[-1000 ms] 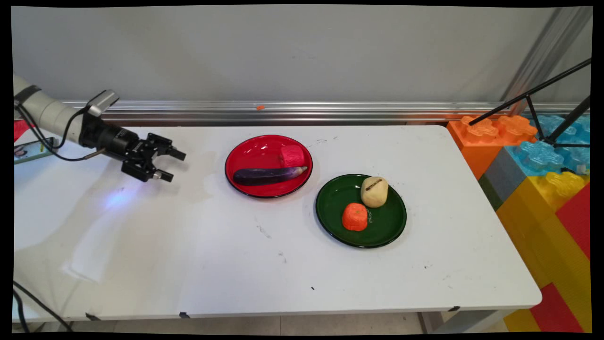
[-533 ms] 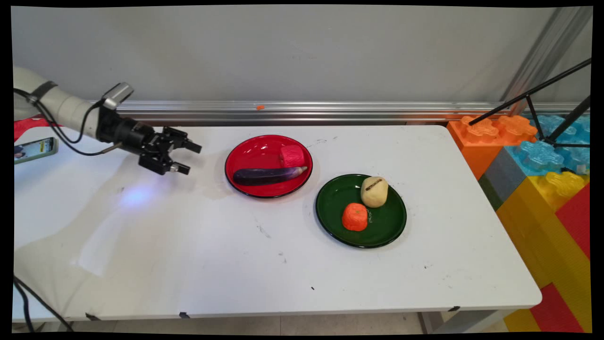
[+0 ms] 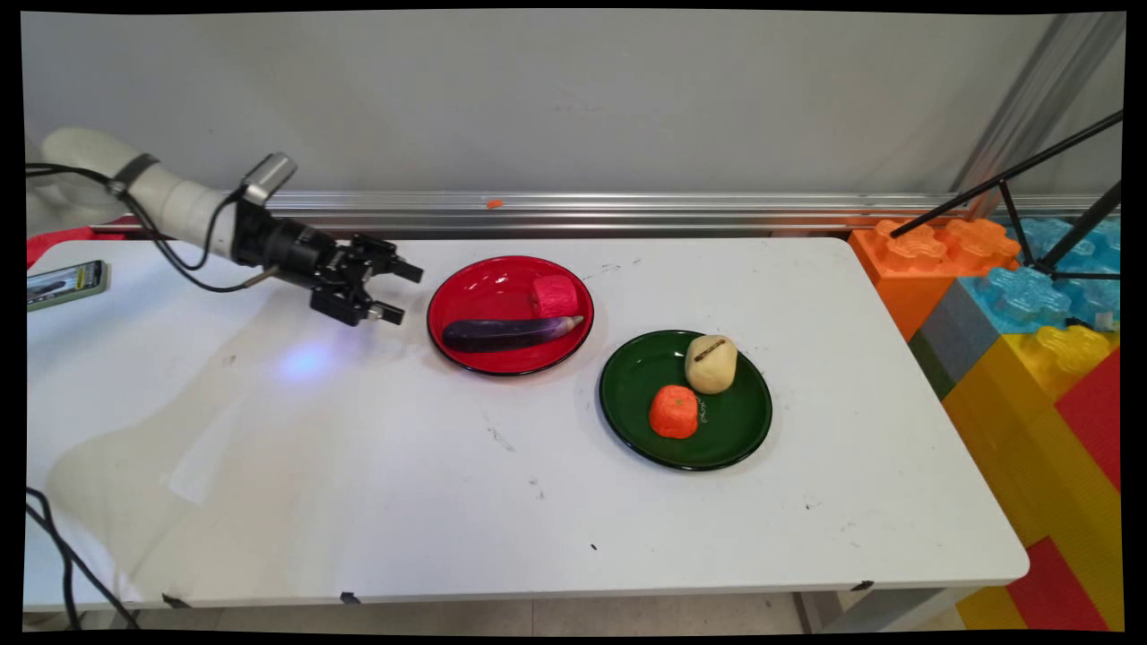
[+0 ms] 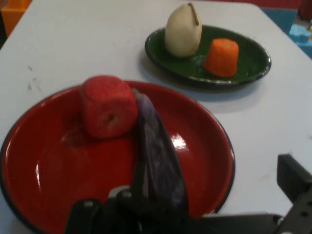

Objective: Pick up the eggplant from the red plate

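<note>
Two plates lie ahead of the hand [image 3: 399,292] in the main view: a red plate [image 3: 479,287] just beyond its spread, empty fingers, carrying an eggplant [image 3: 506,333] and a pink piece [image 3: 555,295], and a green plate [image 3: 730,425] farther on.

Hand view: eggplant [image 4: 158,161] nearest, pink piece [image 4: 107,106] touching it, pear [image 4: 183,31] and orange piece [image 4: 222,57] beyond.
</note>
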`<state>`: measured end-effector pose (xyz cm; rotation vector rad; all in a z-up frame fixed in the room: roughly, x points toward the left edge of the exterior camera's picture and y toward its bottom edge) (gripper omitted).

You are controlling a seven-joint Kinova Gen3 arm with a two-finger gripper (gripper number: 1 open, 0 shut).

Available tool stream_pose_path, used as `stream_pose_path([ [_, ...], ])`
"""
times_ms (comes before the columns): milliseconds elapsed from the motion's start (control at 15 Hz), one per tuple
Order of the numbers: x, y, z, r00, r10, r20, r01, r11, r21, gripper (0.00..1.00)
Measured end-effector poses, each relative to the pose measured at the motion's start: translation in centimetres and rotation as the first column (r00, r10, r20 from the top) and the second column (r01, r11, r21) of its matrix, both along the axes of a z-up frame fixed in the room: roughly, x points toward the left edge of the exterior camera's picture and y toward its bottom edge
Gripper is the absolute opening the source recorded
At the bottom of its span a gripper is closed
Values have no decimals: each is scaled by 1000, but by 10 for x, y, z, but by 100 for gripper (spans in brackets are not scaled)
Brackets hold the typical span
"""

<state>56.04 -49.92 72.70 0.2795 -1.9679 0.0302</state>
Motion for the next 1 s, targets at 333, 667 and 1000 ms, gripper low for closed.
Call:
stream_pose_path([
  [333,-30,-20,-13,1000,-13,-7,13,1000,-24,100],
  [667,-54,-33,-25,1000,-25,-3,25,999,-34,100],
  [1000,-73,-42,-39,999,-45,23,46,998,-47,100],
])
